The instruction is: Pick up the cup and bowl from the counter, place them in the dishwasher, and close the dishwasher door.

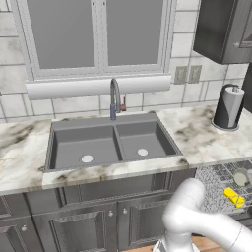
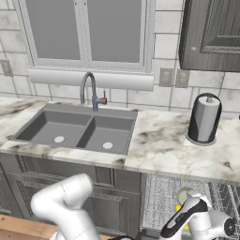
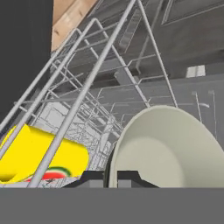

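The worktop (image 1: 206, 133) with its double sink (image 1: 110, 140) carries only the tall dark cylinder (image 1: 228, 107) now; both dishes are down in the dishwasher (image 2: 161, 199), whose wire rack (image 3: 92, 83) is pulled out to the right of the sink cabinets. In the left base view the cup (image 1: 234, 197) lies on its side in the rack with the bowl (image 1: 240, 177) just behind it. The hand view puts the cup low and to the left behind the rack wires, and the bowl tipped on edge directly ahead.

The end effector (image 3: 110, 178) is clenched on the bowl's rim, the two fingertips pinching the near edge between them. So the step in hand looks like placing the bowl.

To do it well, I would lower until the bowl rests on the rack, clear of the cup, then open and draw back along the approach line so the fingers do not snag the wires. The door remains to be closed after that.
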### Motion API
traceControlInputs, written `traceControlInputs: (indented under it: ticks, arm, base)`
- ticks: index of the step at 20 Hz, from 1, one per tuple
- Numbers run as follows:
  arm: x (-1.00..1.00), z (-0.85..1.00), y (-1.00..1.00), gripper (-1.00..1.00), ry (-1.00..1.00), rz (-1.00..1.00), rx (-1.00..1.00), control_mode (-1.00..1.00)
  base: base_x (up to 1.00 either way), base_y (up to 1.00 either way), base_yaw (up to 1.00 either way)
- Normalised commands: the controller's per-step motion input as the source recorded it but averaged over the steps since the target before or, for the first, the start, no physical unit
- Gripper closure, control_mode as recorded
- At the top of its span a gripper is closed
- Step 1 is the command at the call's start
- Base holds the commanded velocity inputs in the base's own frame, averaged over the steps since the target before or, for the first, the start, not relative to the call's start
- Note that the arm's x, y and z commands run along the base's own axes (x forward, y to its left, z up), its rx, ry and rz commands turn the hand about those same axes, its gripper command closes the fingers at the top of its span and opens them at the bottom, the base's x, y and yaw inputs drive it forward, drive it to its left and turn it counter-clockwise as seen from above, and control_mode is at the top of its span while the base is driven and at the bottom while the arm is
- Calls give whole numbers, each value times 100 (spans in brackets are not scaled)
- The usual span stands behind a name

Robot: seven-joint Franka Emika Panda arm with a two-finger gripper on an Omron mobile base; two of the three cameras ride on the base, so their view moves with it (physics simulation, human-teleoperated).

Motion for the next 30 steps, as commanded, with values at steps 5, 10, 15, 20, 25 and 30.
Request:
traceControlInputs:
  ticks: [5, 10, 15, 20, 25, 30]
  arm:
    - [35, -33, -41, 100, 0, 0, 0, -100]
    - [13, -47, -36, 100, 0, 0, 0, -100]
    - [0, -58, -27, 100, -2, 0, 0, -100]
    - [0, -61, -19, 100, -3, 0, 0, -100]
    - [-15, -56, -3, -100, -9, 0, 0, -100]
    - [-14, -49, -7, -100, -11, 0, 0, -100]
  base:
    - [0, 0, 0]
    - [0, 0, 0]
    - [0, 0, 0]
    - [0, 0, 0]
    - [0, 0, 0]
    - [0, 0, 0]
